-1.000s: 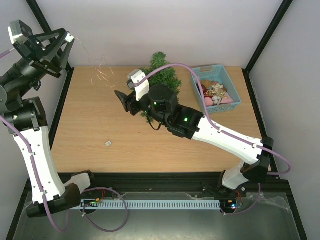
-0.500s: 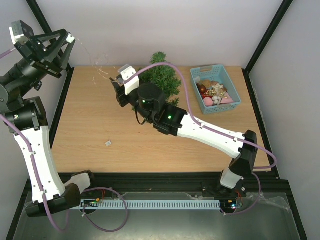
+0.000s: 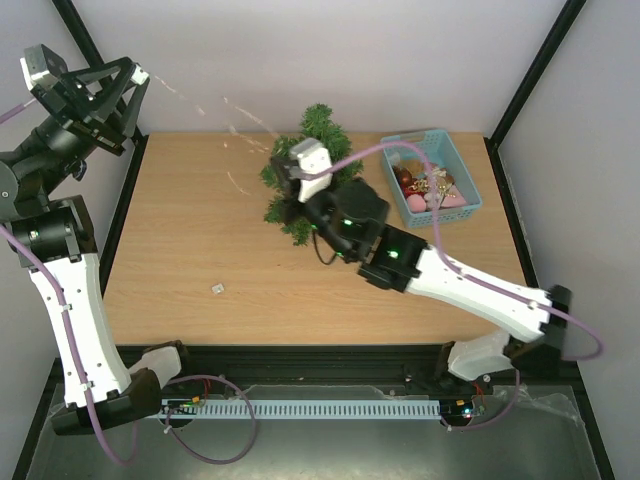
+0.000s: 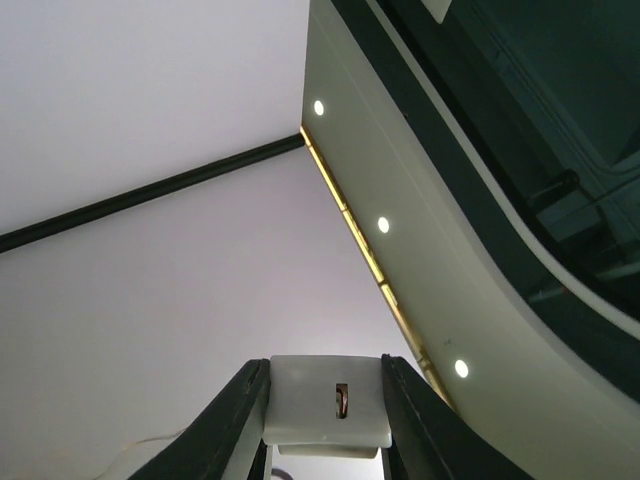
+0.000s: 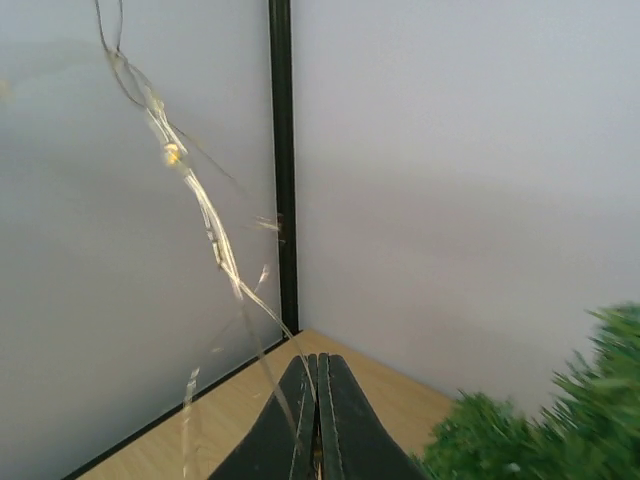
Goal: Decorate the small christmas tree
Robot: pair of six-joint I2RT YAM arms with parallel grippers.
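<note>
The small christmas tree (image 3: 322, 128) stands at the back middle of the table, and its green needles show at the lower right of the right wrist view (image 5: 560, 432). A thin light string (image 3: 232, 106) runs through the air from the raised left gripper to the right gripper. My left gripper (image 3: 134, 78), high at the far left, is shut on the string's small white box (image 4: 326, 400). My right gripper (image 5: 318, 360) sits just left of the tree, jaws pressed together on the light string (image 5: 214, 240). In the top view its fingertips (image 3: 283, 166) lie half hidden under the wrist camera.
A light-blue basket (image 3: 463, 172) with several pink and gold ornaments stands right of the tree. A tiny white scrap (image 3: 215, 288) lies on the wooden table (image 3: 180, 230) at front left. Black frame posts rise at the back corners.
My right gripper closed on the light string and swung right, up against the tree, drawing the string out from a loose bunch. The left arm has stayed put with the white box.
</note>
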